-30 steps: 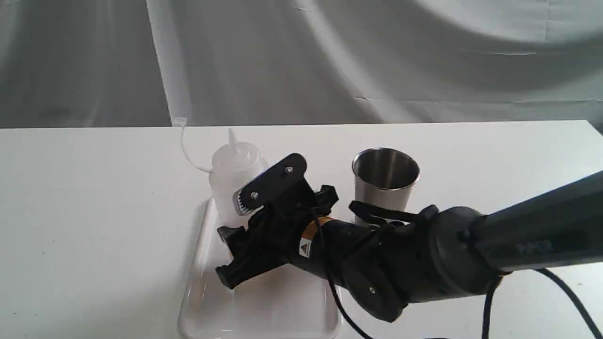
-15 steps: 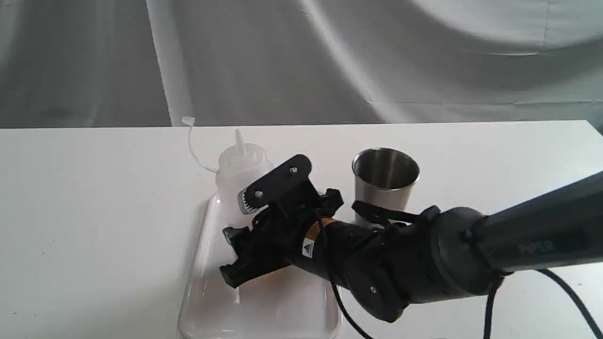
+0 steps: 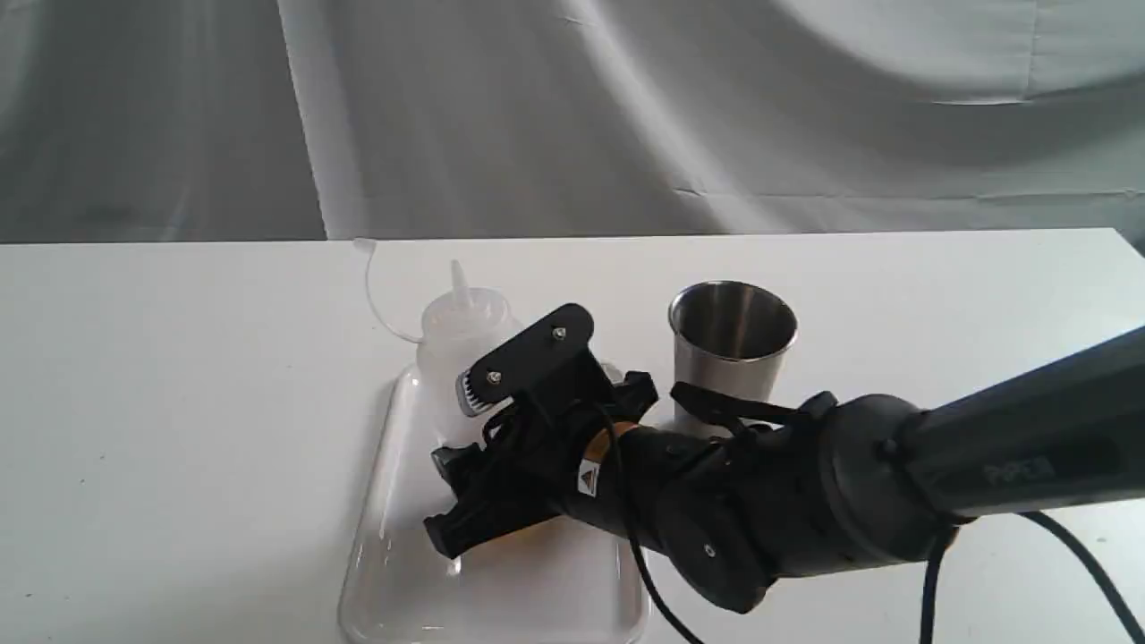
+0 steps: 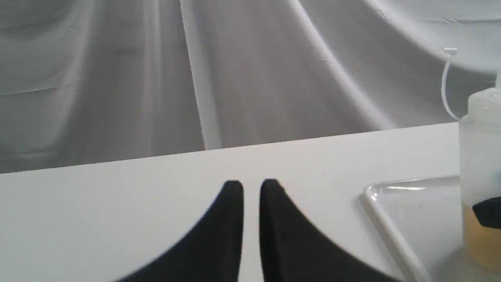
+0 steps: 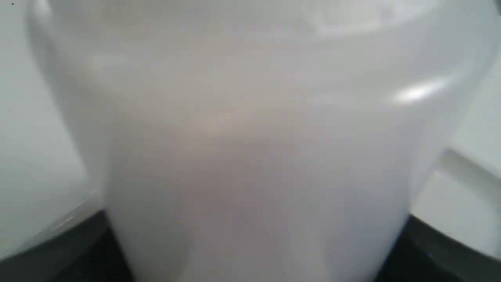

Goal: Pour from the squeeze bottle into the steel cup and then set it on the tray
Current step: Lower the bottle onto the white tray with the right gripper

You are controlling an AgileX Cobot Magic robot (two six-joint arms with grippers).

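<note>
Plastic bottle point(image 3: 452, 322) stood upright over the tray point(image 3: 376, 572), clamped in the right gripper point(image 3: 470, 420), so pouring into the cup point(image 3: 729, 358) looked finished and only letting go remained.

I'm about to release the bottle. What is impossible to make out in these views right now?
Exterior view: the right pincer hides the base of the bottle, so tray contact is unclear.
Exterior view: the arm hides the base of the cup; its contents are too dark to tell.
Right wrist view: the bottle fills the frame, blurred, no detail.
Left wrist view: the frame edge cuts off the bottle's nozzle and far side.
</note>
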